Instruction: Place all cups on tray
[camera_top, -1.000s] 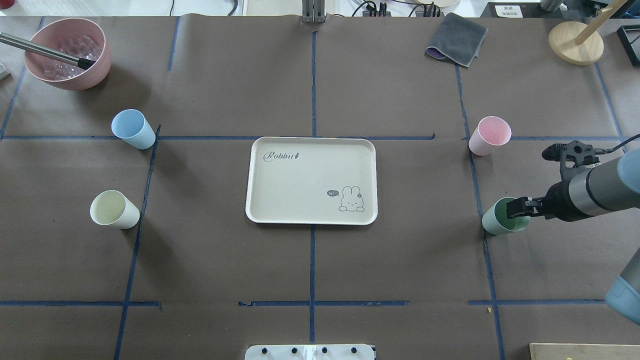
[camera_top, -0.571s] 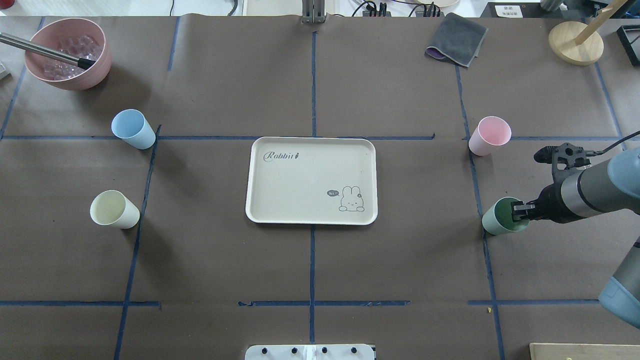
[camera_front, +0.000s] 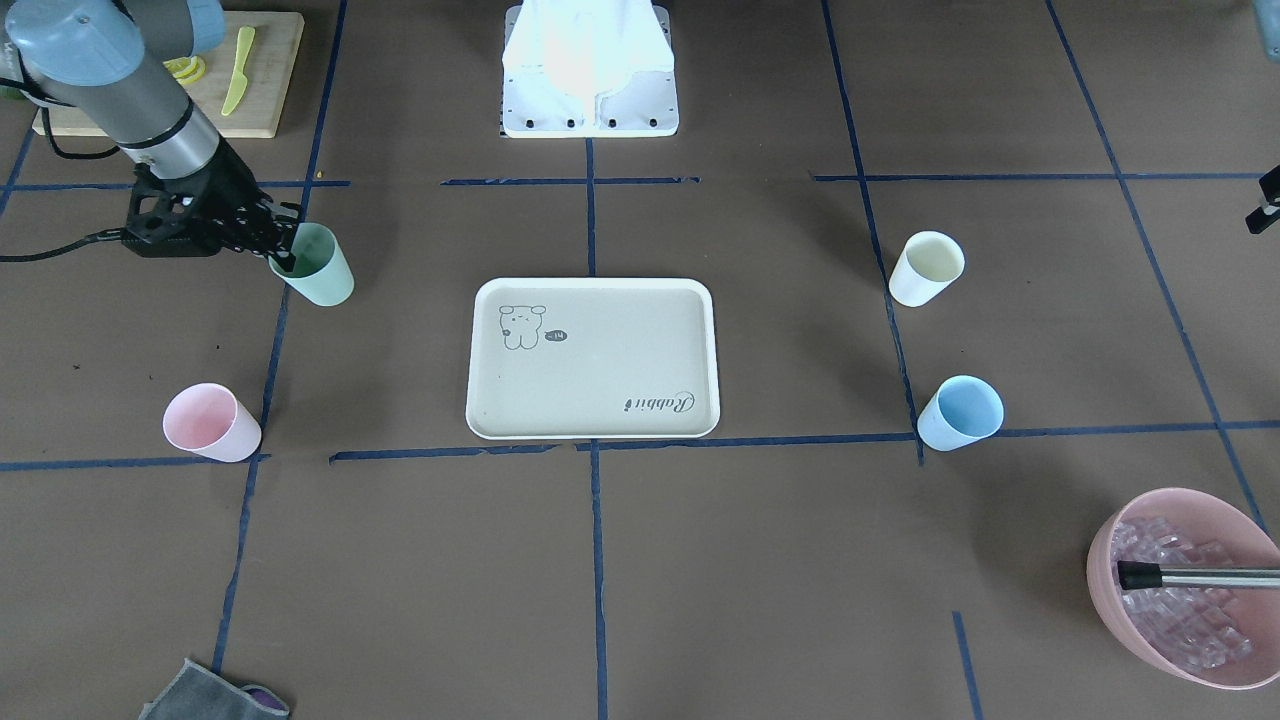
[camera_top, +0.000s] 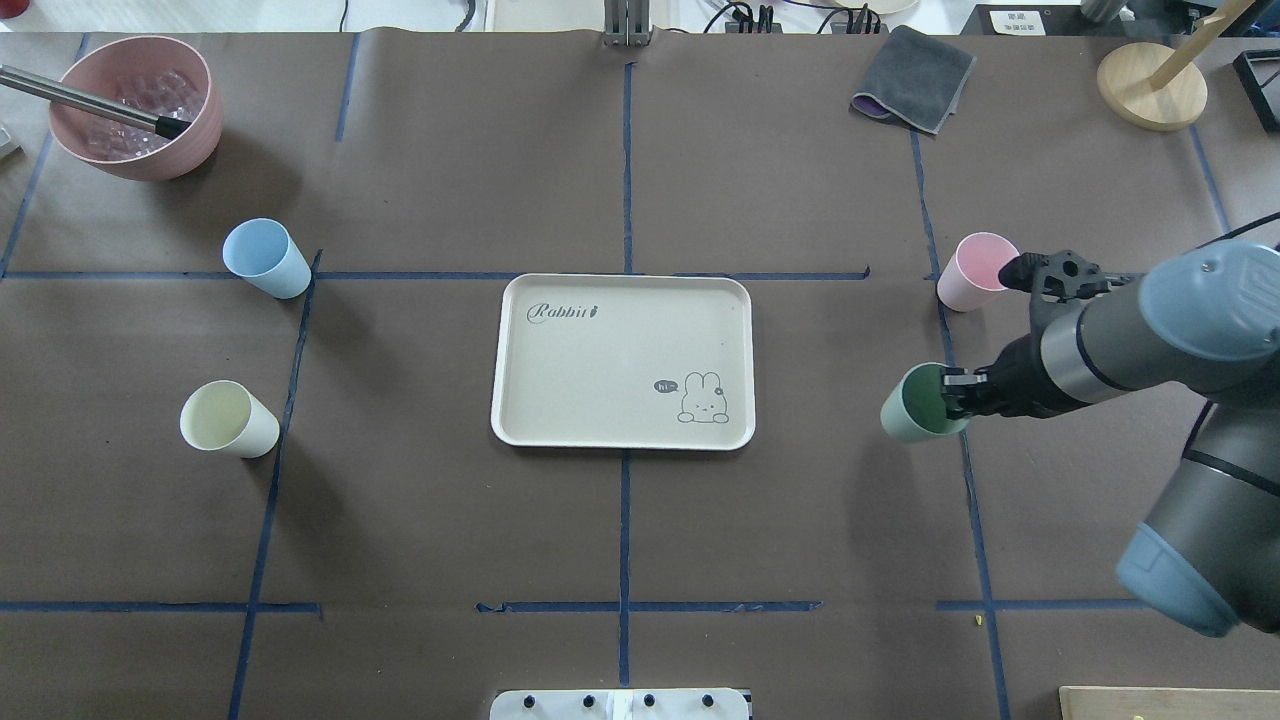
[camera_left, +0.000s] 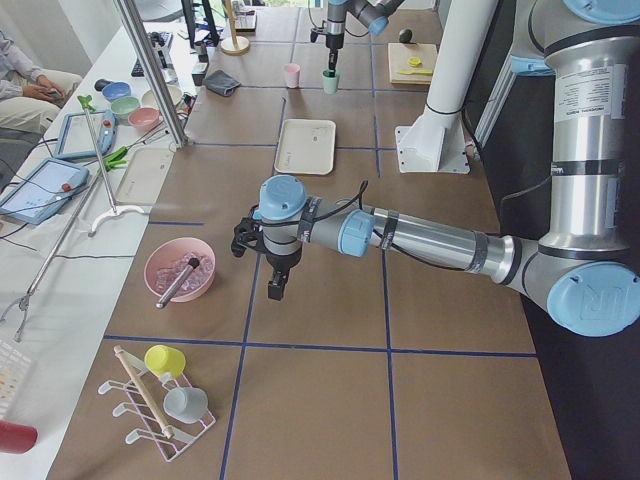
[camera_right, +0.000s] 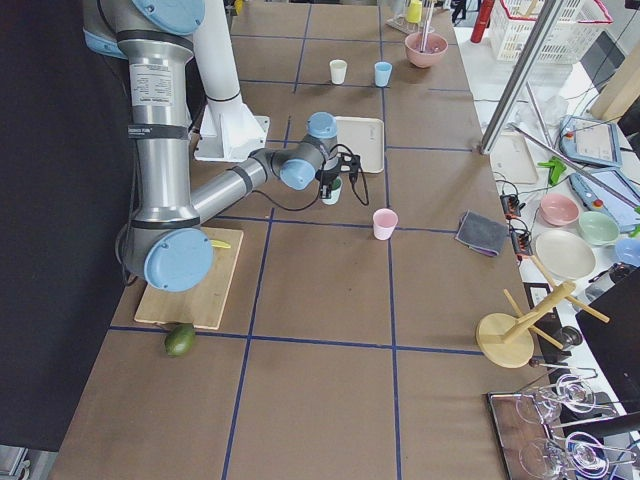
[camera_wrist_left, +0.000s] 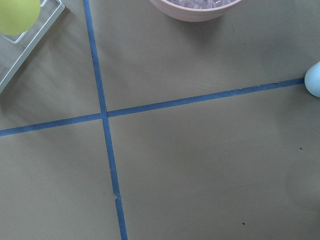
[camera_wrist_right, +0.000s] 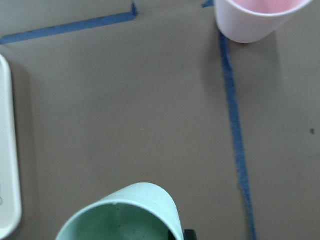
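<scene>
Right gripper (camera_top: 955, 392), jaws pinching one wall of the mint green cup (camera_top: 918, 404) at its rim, one finger inside and one outside. The tray (camera_top: 600, 370) lies ahead of the jaws, beyond the cup, and holds no cup. The pink cup (camera_top: 975, 270) stands just to one side of them. I judge the one-wall grip to be the chief hazard: the cup may pivot or slip in transit, or topple if released tilted. The cream cup (camera_top: 228, 420) and blue cup (camera_top: 265, 258) stand far past the tray. As for the left gripper (camera_left: 277, 285), its jaws stand wide open.
</scene>
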